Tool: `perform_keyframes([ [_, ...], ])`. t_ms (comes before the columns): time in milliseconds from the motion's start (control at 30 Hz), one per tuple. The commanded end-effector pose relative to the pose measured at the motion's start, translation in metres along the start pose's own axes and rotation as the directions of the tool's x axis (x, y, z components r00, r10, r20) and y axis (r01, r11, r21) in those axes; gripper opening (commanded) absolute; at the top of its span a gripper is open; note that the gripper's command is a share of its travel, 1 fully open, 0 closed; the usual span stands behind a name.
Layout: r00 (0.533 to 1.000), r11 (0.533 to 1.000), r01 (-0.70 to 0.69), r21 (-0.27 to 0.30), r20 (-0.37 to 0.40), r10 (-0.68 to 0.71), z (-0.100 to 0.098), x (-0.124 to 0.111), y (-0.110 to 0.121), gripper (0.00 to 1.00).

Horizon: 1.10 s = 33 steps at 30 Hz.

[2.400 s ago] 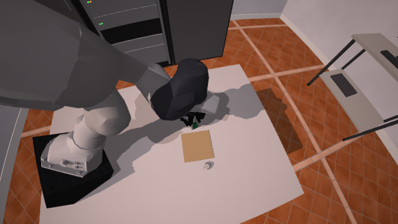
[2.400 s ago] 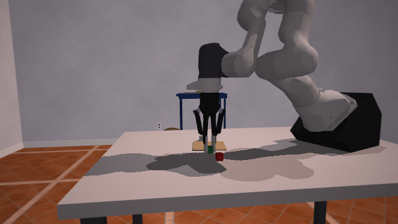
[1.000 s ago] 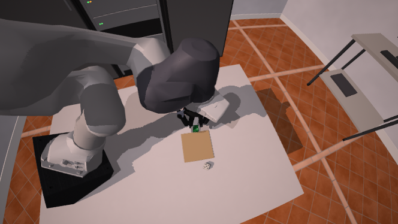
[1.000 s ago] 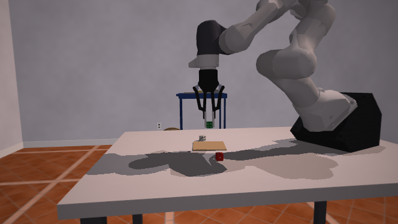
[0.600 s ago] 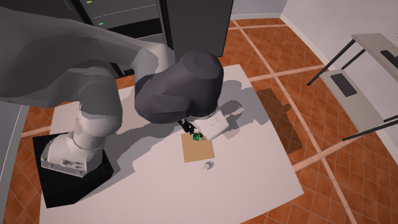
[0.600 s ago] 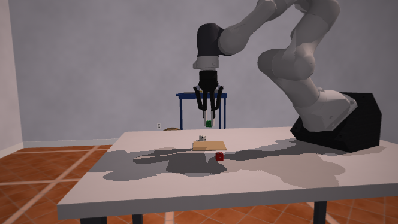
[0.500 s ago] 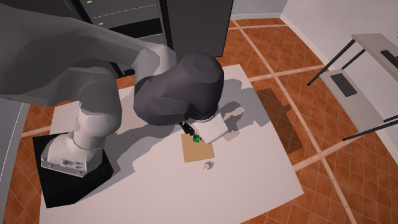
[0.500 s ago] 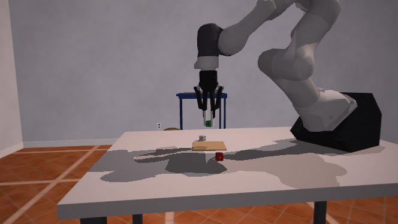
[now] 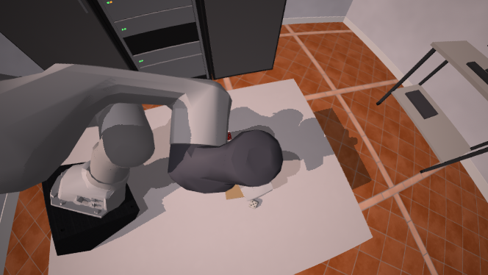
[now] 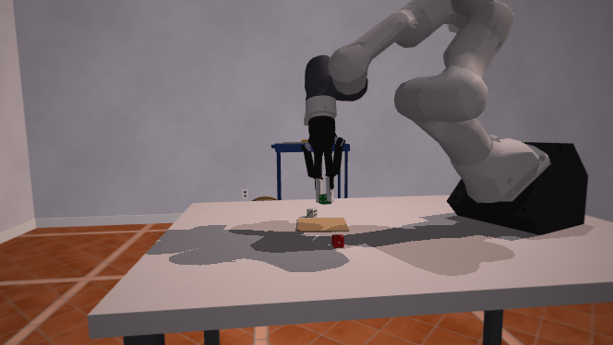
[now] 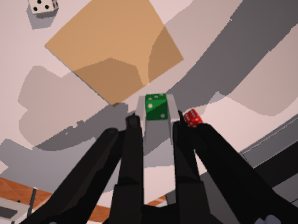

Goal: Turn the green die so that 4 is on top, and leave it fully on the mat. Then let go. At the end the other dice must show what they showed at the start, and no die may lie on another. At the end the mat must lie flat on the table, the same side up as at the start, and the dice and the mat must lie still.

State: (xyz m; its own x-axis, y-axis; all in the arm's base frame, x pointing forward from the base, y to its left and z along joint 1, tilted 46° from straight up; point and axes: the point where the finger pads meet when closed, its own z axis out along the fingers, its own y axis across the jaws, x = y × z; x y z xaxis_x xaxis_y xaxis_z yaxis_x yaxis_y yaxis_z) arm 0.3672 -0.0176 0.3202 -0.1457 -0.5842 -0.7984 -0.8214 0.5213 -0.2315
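My gripper (image 10: 324, 197) is shut on the green die (image 11: 157, 107) and holds it in the air above the tan mat (image 10: 322, 224). The die also shows between the fingertips in the exterior view (image 10: 324, 198). In the wrist view the mat (image 11: 115, 38) lies flat below, ahead of the fingers. In the top view the arm hides the gripper and most of the mat (image 9: 234, 193). I can see white pips on the green die's faces.
A white die (image 10: 312, 212) sits on the table just off the mat's far edge; it also shows in the wrist view (image 11: 41, 0) and the top view (image 9: 253, 203). A red die (image 10: 337, 240) sits on the table in front of the mat, near side.
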Motion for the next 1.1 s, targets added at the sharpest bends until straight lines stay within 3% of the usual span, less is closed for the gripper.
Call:
perform_keyframes([
  [0, 0.988, 0.994, 0.076, -0.078, 0.137, -0.064, 0.009, -0.009, 0.015, 0.13],
  [33, 0.987, 0.994, 0.077, -0.082, 0.147, -0.064, 0.009, -0.010, 0.015, 0.13],
  [200, 0.933, 0.988, 0.099, -0.118, 0.355, -0.051, 0.011, -0.019, 0.019, 0.13],
  [300, 0.929, 0.988, 0.099, -0.118, 0.366, -0.050, 0.010, -0.020, 0.019, 0.13],
  [367, 0.871, 0.989, 0.107, -0.103, 0.489, -0.044, 0.006, -0.019, 0.015, 0.13],
  [400, 0.870, 0.989, 0.107, -0.102, 0.491, -0.044, 0.006, -0.019, 0.015, 0.13],
  [467, 0.819, 0.992, 0.105, -0.068, 0.572, -0.048, 0.001, -0.014, 0.009, 0.13],
  [733, 0.744, 0.996, 0.090, 0.021, 0.663, -0.081, -0.010, 0.005, -0.006, 0.13],
  [833, 0.741, 0.996, 0.089, 0.026, 0.666, -0.084, -0.011, 0.006, -0.006, 0.13],
  [933, 0.710, 0.992, 0.077, 0.101, 0.693, -0.125, -0.019, 0.024, -0.017, 0.13],
  [1067, 0.699, 0.987, 0.073, 0.145, 0.698, -0.155, -0.024, 0.036, -0.022, 0.13],
])
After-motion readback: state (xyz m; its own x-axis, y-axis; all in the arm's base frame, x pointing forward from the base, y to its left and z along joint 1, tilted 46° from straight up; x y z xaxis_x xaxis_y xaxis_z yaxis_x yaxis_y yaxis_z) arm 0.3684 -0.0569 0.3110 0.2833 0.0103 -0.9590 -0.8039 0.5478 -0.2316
